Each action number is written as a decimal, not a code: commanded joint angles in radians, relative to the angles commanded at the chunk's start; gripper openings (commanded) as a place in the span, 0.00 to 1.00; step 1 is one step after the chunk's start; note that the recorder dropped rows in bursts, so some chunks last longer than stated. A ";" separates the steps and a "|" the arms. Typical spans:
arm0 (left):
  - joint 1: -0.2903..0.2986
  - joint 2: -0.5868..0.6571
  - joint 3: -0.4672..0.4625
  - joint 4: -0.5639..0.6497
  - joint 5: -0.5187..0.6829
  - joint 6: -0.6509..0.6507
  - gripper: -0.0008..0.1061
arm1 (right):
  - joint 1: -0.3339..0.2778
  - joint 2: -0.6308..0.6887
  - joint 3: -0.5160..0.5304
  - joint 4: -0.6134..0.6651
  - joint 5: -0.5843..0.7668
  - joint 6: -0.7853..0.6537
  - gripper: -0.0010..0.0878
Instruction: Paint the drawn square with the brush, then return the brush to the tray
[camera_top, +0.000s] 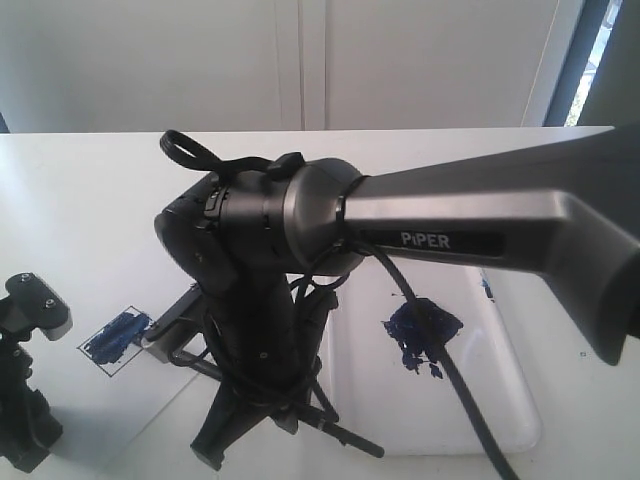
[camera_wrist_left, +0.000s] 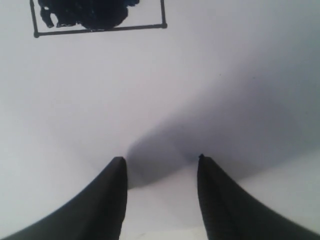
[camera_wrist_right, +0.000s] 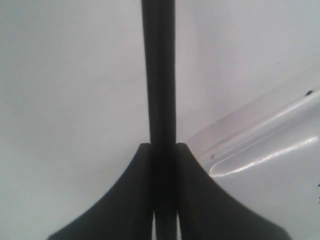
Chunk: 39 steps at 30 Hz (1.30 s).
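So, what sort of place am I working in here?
Likely an indoor test bench: white table, paint tray, drawn square, white wall panels and a window behind.

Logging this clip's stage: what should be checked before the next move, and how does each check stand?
1. Right gripper shut on the brush: ok.
2. Drawn square fully covered: not ok, white shows inside the outline.
3. Bristles' whereabouts: cannot tell, the arm hides them.
4. Left gripper open, empty, apart from the square: ok.
5. Tray has bare room for the brush: ok.
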<state>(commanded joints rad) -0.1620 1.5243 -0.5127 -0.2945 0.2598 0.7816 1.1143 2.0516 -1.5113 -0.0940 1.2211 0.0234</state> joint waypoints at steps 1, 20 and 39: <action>0.000 0.000 0.000 0.000 0.000 0.000 0.47 | -0.002 0.000 0.000 -0.006 0.000 0.002 0.01; 0.000 0.000 0.000 0.000 -0.002 0.000 0.47 | 0.030 0.000 0.000 0.136 0.000 -0.094 0.01; 0.000 0.000 0.000 -0.005 -0.002 0.000 0.47 | 0.003 0.000 0.000 -0.072 0.000 0.024 0.01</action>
<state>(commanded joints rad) -0.1620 1.5243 -0.5127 -0.2993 0.2582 0.7816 1.1175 2.0516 -1.5113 -0.1661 1.2211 0.0479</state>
